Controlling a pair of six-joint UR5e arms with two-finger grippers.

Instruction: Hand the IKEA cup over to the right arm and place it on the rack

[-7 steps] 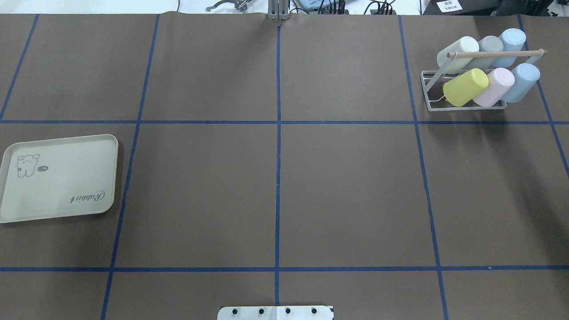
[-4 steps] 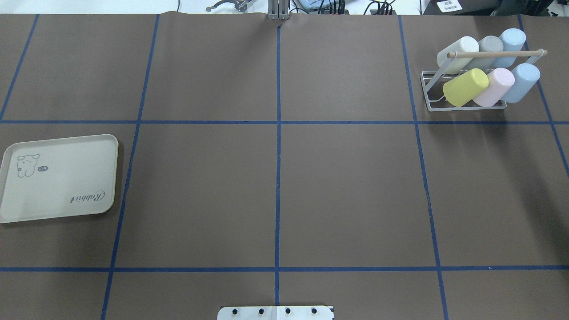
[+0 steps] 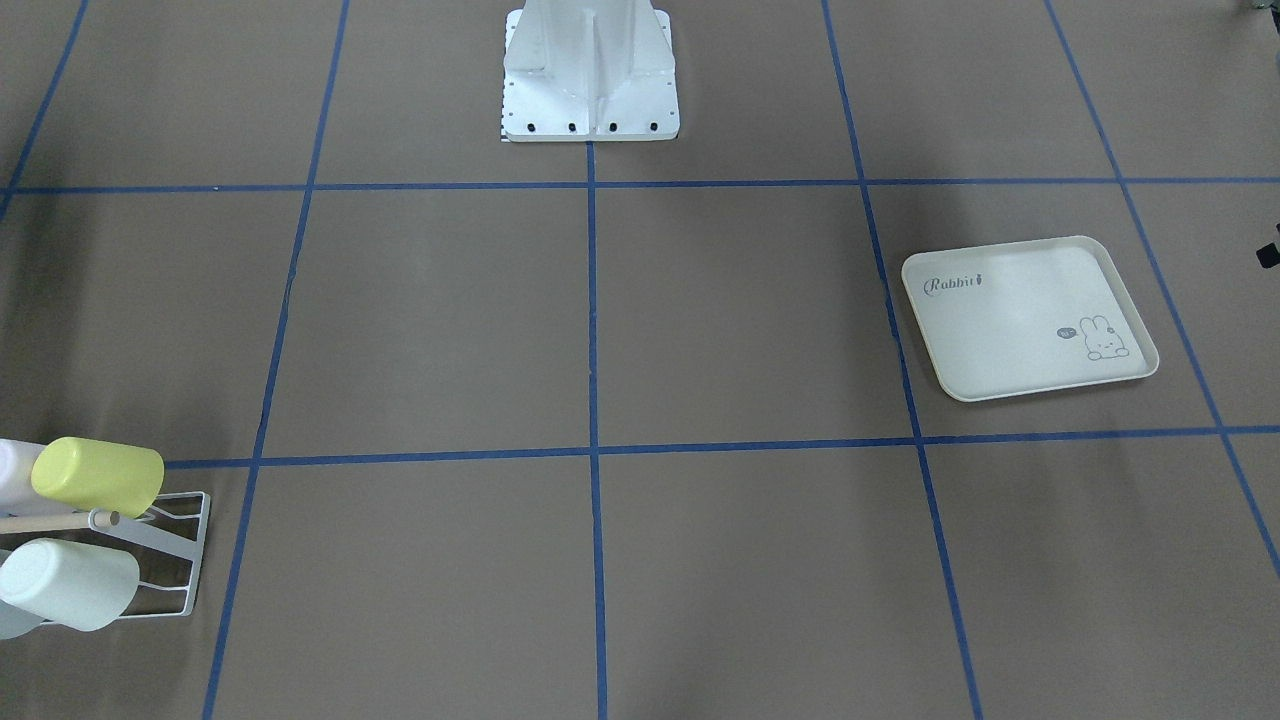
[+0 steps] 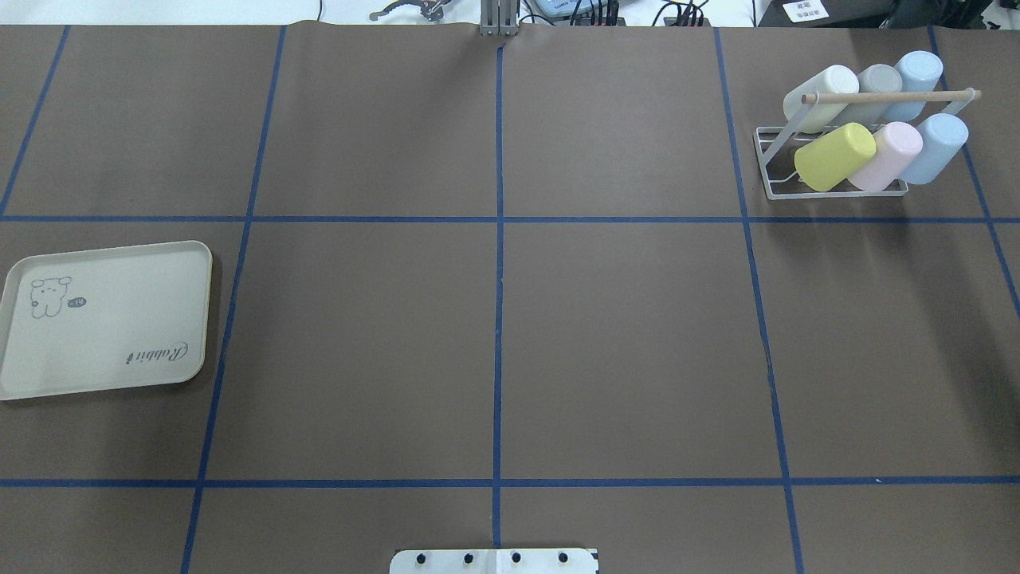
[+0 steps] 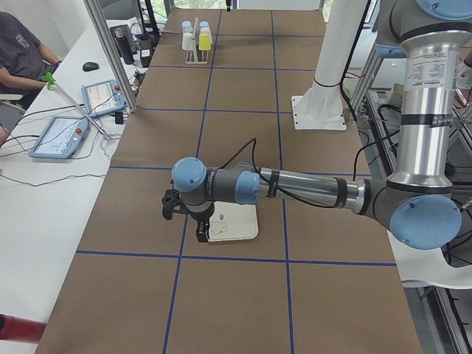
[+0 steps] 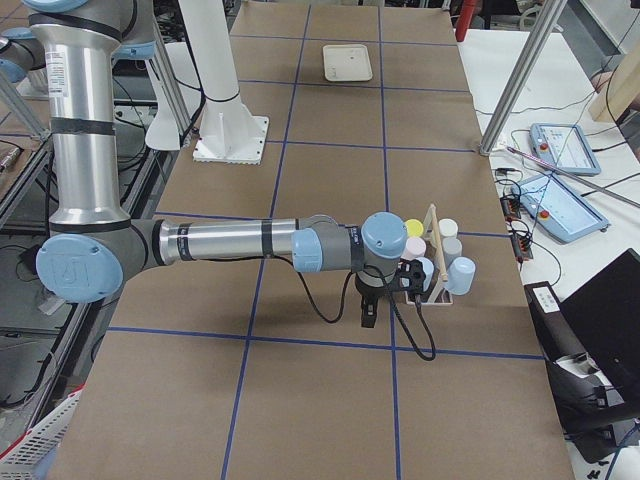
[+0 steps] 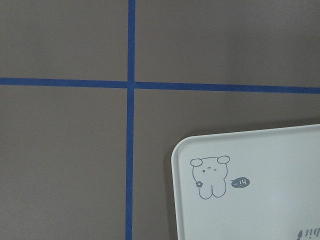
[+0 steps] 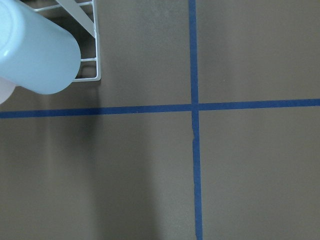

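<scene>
Overhead view, far left: cream tray (image 4: 111, 335) lies flat on the table (image 4: 621, 343), w/ a rabbit drawing + "Rabbit" script on its face. In the ext. left view the left gripper (image 5: 201, 234) hangs over the tray's edge. Its fingers are apart. Left wrist cam looks down on the tray corner w/ the drawing.

Far right, at the back of the table: rack (image 4: 763, 163), white wire, w/ wooden dowel (image 4: 888, 96) across the top. Six cups sit on it, all tilted, packed side by side in 2 rows of 3.
- Back row: cream cup (image 4: 821, 97), grey cup (image 4: 879, 82), back blue cup (image 4: 918, 70).
- Front row: yellow cup (image 4: 834, 156), pink cup (image 4: 886, 155), front blue cup (image 4: 934, 147).

In the ext. right view the right gripper (image 6: 367, 315) hangs just beside the rack; its fingers are apart too. Right wrist cam catches one pale cup + a rack corner at top left.
</scene>
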